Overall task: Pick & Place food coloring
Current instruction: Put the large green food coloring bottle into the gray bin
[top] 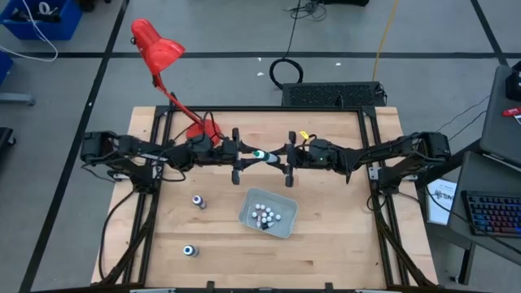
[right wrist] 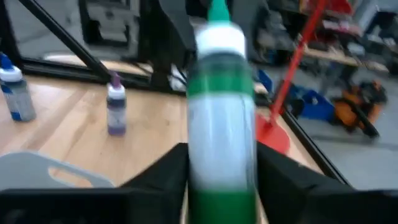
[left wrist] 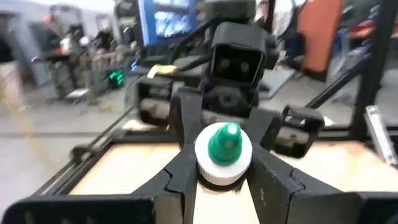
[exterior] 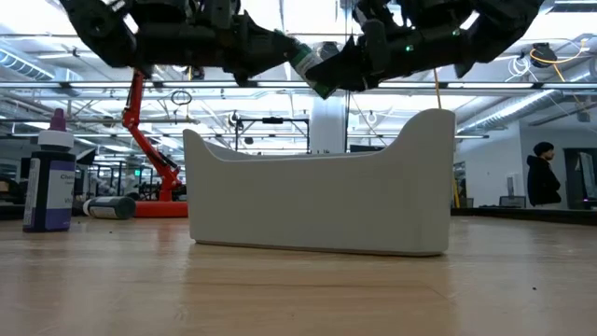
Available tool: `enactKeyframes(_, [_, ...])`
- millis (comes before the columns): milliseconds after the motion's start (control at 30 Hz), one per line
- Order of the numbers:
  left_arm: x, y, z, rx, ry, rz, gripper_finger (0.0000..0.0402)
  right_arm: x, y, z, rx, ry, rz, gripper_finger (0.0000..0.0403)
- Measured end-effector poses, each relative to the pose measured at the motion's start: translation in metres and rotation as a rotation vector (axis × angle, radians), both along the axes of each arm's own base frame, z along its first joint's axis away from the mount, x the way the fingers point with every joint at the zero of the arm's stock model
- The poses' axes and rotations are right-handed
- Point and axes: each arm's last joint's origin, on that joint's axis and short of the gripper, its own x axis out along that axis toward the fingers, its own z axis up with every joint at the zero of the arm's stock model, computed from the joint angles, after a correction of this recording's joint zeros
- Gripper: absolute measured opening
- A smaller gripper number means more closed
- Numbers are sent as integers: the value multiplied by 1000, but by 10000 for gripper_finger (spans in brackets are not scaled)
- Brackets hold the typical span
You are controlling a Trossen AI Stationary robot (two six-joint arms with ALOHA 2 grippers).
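Note:
A green food coloring bottle (top: pixel 260 154) with a white collar and green tip hangs level, high over the table's middle, just beyond the far side of the pale tray (top: pixel 281 228). My left gripper (top: pixel 251 155) is shut on its cap end, and my right gripper (top: pixel 277 155) is opening around its body from the opposite side. Several small white-topped vials (top: pixel 264 216) stand in the tray. Two more bottles stand upright on the wood, one purple (top: pixel 199 201) and one blue (top: pixel 190 251). My left gripper pinches the bottle's white collar (left wrist: pixel 222 169), just behind the green tip (left wrist: pixel 225 144), between its two fingers (left wrist: pixel 186 171). The fingers come level from the table's left and lie along the bottle, whose tip points at the left wrist. The bottle hangs clear of the table. My right gripper has the bottle's green and white body (right wrist: pixel 221 124) between its two fingers (right wrist: pixel 168 171), coming level from the table's right, along the bottle. I see no gap beside the body. The base end is hidden between the fingers.
A red desk lamp (top: pixel 159 49) stands at the far left of the table, its base (top: pixel 199 130) behind the left arm. In the low view the tray (exterior: pixel 317 201) stands right below both grippers. Bare wood lies at the near right.

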Motion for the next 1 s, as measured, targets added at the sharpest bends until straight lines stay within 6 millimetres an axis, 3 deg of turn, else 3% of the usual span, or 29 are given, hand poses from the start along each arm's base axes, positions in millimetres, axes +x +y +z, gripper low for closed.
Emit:
enactKeyframes(167, [-20, -6, 8, -44, 154, 117, 116, -10, -4, -1, 9, 91, -136, 255])
enactKeyframes(300, [-32, -23, 18, -33, 180, 92, 116, -16, -3, 6, 20, 86, -144, 296])
enactKeyframes(500, [-36, -54, 15, -20, 238, 1, 116, -18, -3, 9, 46, 87, -149, 298])
enactKeyframes(700, [-40, -82, 8, -64, 288, 34, 116, -18, -3, 8, 47, 93, -148, 282])
enactKeyframes(867, [-43, -96, 5, -74, 309, 52, 116, -18, -3, 8, 54, 93, -147, 277])
enactKeyframes(1000, [-36, -103, -10, -71, 363, 52, 116, -18, -3, 8, 54, 91, -147, 277])
